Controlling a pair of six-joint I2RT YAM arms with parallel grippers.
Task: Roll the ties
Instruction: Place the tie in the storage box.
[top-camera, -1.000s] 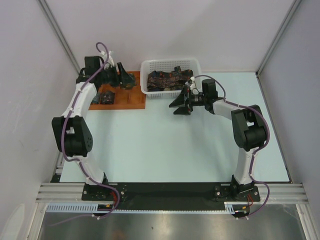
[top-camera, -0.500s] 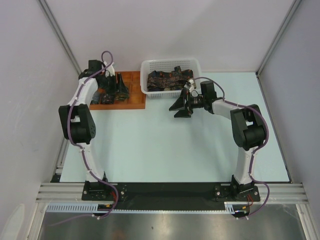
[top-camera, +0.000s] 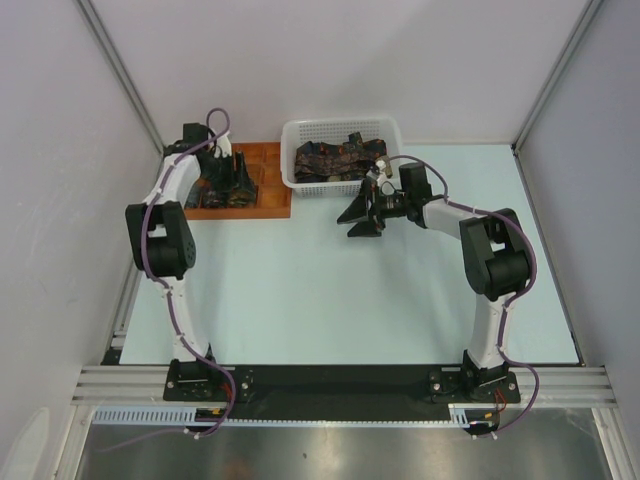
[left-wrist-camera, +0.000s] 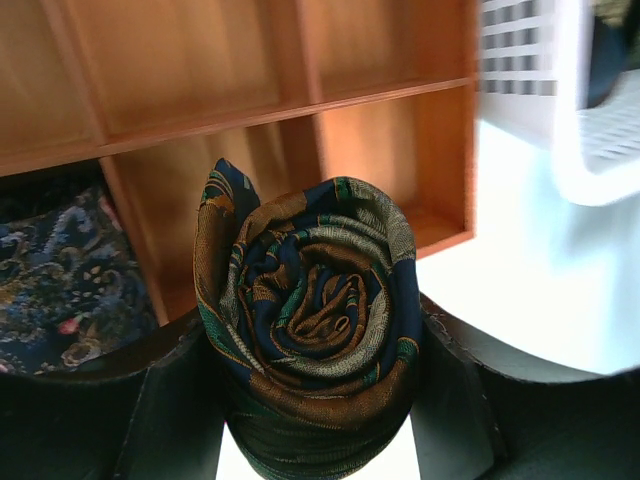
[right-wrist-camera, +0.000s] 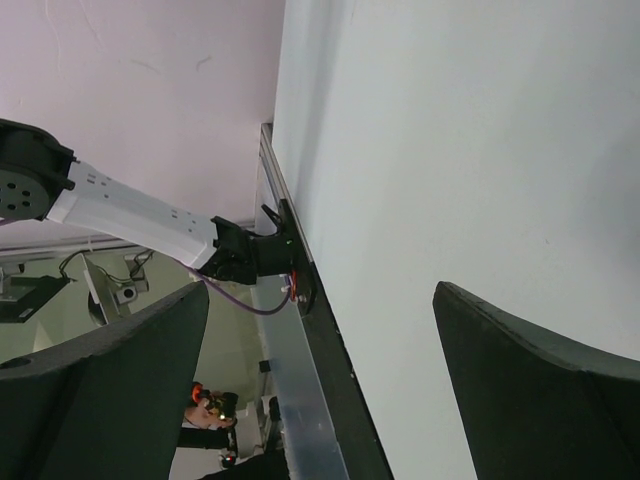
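Fingers (left-wrist-camera: 165, 400) of the left gripper (left-wrist-camera: 315, 405) stand half-spread, clamped on a rolled dark necktie with gold and green motifs (left-wrist-camera: 310, 330). In the last second that arm has swung it over the orange-brown compartment tray (top-camera: 272, 195) at ten o'clock, so placement is likely next, though which cell is hard to tell. At twelve o'clock the white plastic mesh basket (top-camera: 340, 127) holds unrolled ties (top-camera: 335, 158). The right gripper (top-camera: 362, 212) beside it is spread wide and empty, and has barely shifted.
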